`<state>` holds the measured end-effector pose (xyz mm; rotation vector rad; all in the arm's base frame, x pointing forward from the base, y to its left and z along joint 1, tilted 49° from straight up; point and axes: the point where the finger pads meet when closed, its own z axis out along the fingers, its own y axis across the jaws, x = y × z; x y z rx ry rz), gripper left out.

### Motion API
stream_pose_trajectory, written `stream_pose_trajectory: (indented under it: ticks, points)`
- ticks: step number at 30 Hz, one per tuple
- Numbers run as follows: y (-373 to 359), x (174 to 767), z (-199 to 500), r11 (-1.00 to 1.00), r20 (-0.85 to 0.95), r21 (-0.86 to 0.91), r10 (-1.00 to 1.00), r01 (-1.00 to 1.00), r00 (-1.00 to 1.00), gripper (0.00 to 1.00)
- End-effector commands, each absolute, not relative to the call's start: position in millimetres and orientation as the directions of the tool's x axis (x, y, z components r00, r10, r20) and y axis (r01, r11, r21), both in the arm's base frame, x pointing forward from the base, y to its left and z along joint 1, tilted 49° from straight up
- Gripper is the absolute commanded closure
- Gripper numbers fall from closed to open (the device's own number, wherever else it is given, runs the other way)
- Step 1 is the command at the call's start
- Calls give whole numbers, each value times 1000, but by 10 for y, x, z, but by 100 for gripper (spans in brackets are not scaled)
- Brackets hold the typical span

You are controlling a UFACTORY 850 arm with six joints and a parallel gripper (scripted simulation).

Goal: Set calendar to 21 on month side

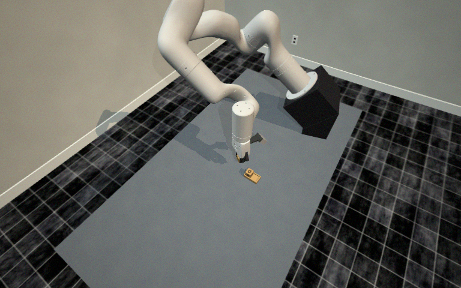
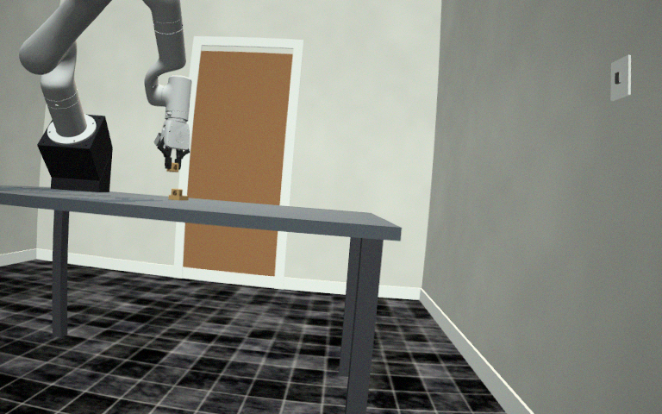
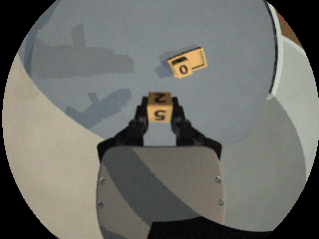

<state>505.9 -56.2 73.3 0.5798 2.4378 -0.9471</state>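
From where I stand, going left to right in the top view, the gripper (image 1: 242,159) (image 2: 172,166) (image 3: 159,104) comes first, closed on one cube (image 1: 238,158) (image 2: 174,167) (image 3: 159,108) and holding it above the table (image 1: 203,203) (image 2: 292,215) (image 3: 214,30). The wrist view shows its 2 and 5, the exterior view a 4. Toward five o'clock in the top view, the second cube (image 1: 249,171) (image 2: 175,192) (image 3: 181,68) stands at the tray's ten o'clock end, 0 upward and a 6 on one side. Last comes the tray (image 1: 254,177) (image 2: 181,197) (image 3: 197,58), flat, its four o'clock end unfilled. I can't read the month's name.

The job now, I'd judge, is turning the held cube: keep it high while rotating, check that the 2 faces the month side upright, then square it to the walls and lower straight, without nudging its neighbour. The other cube probably needs turning to 1.
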Motion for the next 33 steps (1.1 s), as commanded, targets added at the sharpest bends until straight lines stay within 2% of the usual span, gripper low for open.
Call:
stream_pose_trajectory:
  ticks: [1,13,33]
  points:
    - [-619,5051,789,692,-484,-572,150,441,-862,71]
    - [-841,4996,976,698,-247,-709,-109,103,-963,71]
    - [-865,4998,971,696,-235,-713,-120,87,-965,71]
